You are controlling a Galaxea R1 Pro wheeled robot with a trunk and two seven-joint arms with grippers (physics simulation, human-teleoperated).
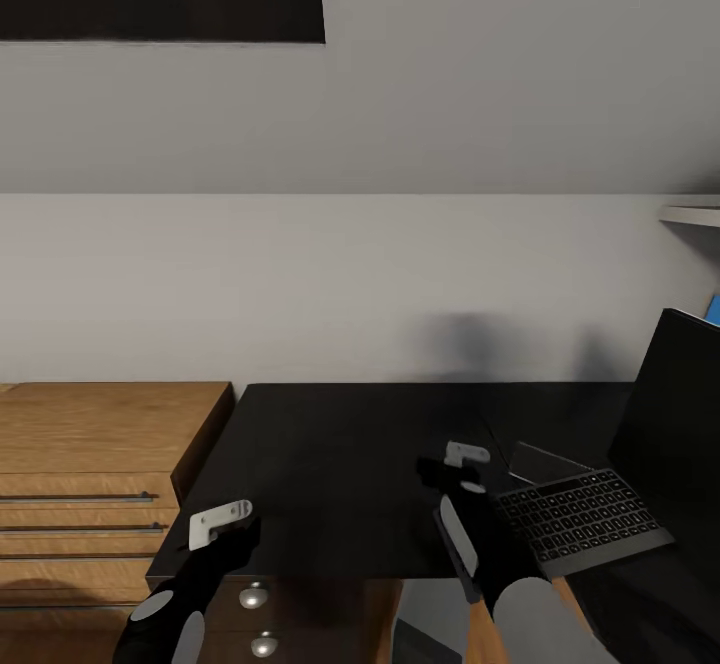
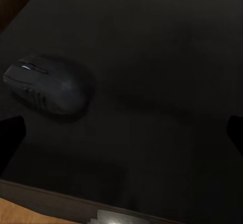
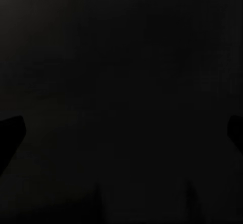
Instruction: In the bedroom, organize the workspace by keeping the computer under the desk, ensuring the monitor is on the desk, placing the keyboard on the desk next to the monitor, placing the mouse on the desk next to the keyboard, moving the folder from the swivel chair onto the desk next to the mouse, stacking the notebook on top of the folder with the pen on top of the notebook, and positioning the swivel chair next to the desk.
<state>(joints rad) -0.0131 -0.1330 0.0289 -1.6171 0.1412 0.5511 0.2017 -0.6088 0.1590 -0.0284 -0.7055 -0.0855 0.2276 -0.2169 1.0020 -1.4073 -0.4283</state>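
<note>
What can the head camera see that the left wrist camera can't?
Head view alone: the keyboard in front of the monitor, the light wooden drawer unit, the wall and the right claw over the desk. Left wrist view alone: the mouse lying on the black top, with the left claw's dark fingertips wide apart at the picture's edges. Both: the desk and its front edge.

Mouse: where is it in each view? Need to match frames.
Head: cannot pick it out against the black desk top.
Left wrist: the mouse lies on the desk top, near its front edge.
Right wrist: too dark to tell.
Shared landmark: the black desk top.
</note>
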